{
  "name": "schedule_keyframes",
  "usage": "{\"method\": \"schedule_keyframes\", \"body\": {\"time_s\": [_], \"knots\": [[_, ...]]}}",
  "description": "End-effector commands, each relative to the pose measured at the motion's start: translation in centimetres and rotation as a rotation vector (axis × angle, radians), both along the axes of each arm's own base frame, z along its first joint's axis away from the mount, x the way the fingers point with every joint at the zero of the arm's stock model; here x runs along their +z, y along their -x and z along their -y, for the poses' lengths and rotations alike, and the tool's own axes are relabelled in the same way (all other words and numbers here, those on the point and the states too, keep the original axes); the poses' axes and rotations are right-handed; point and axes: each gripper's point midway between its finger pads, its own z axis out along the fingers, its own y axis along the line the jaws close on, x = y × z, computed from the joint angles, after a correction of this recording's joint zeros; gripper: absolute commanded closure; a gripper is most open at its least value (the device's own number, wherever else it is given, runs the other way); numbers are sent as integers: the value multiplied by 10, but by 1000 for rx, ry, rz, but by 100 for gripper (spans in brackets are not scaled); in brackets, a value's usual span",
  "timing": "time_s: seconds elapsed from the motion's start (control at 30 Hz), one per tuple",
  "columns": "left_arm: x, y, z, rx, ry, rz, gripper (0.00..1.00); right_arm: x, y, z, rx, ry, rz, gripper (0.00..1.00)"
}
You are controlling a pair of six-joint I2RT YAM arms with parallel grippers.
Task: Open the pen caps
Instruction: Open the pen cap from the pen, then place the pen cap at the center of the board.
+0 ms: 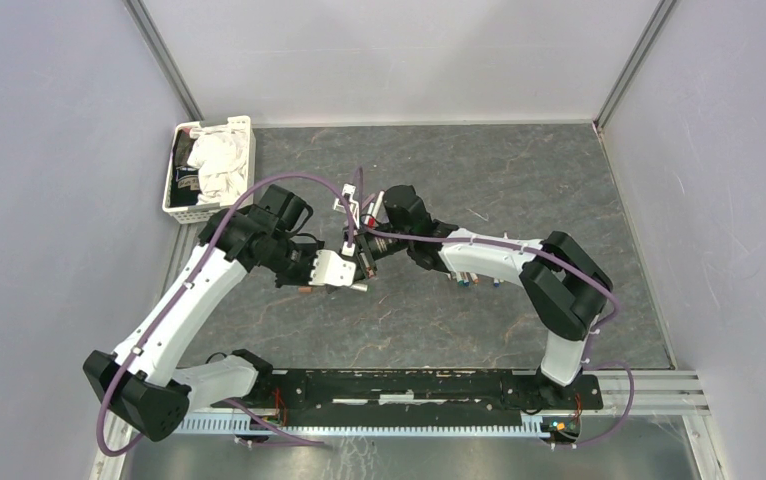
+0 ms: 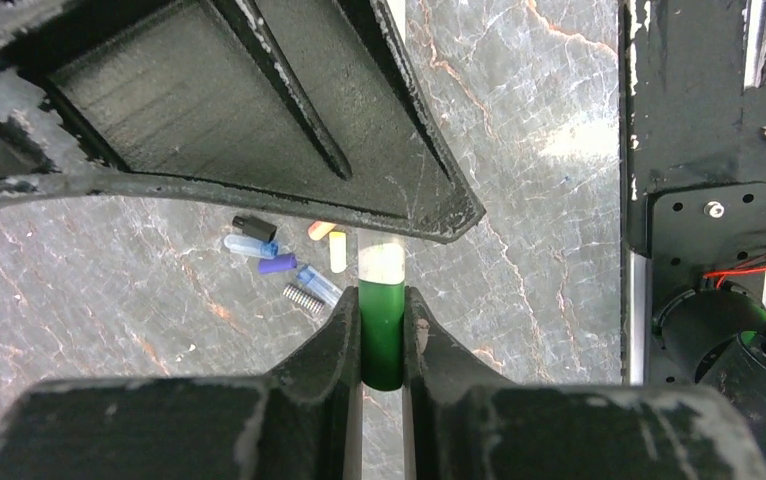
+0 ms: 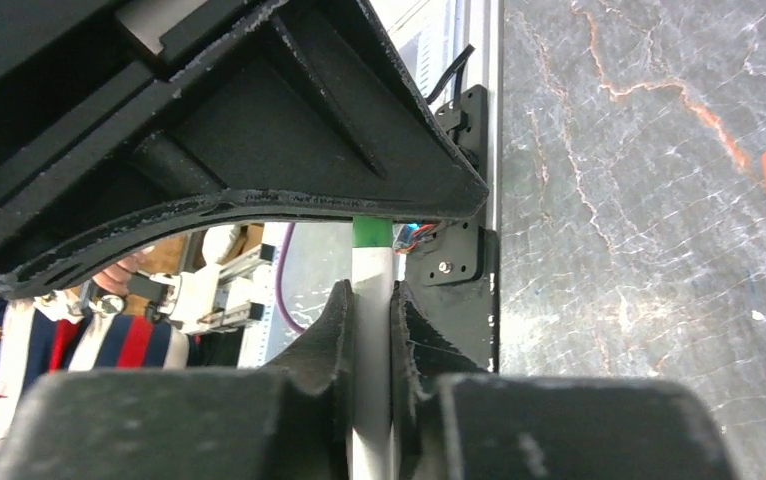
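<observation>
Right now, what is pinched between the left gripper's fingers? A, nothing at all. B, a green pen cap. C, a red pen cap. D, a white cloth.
B: in the left wrist view the left gripper is closed on a green pen cap, while the right gripper clamps the white barrel of the same pen.

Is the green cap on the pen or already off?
On, it seems: the green cap joins the white pen barrel, with no gap visible.
</observation>
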Motion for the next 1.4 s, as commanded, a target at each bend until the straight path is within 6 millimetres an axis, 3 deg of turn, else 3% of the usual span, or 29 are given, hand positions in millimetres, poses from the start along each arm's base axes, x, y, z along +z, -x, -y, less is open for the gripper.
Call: {"method": "schedule_keyframes", "body": {"time_s": [0.0,0.17,0.4,0.5,0.6,0.7,0.77,0.9,1.1,1.23,1.37], "knots": [[5,-8,3,-3,11,40,98,-3,1,0,8,9,47,97],[-2,-19,-17,-18,-94,103,98,-35,3,29,-12,126,75,100],[-9,-56,-91,28,-247,125,98,-96,29,96,-73,321,68,100],[-7,-60,-86,27,-209,131,98,-101,25,113,-116,342,74,100],[-4,-73,-66,87,-85,161,98,-85,2,120,-204,320,140,100],[-14,-93,-48,235,36,126,98,-63,-40,135,-389,313,205,100],[-30,-104,-39,368,92,56,98,-56,-75,158,-569,361,263,100],[-62,-131,-32,514,108,13,98,-52,-121,215,-872,446,320,100],[-110,-145,-30,573,42,-39,93,-67,-165,300,-1227,634,376,99],[-128,-145,-32,608,26,-62,79,-83,-176,320,-1322,687,384,98],[-125,-147,-30,640,40,-67,64,-105,-184,325,-1322,752,388,98]]}}
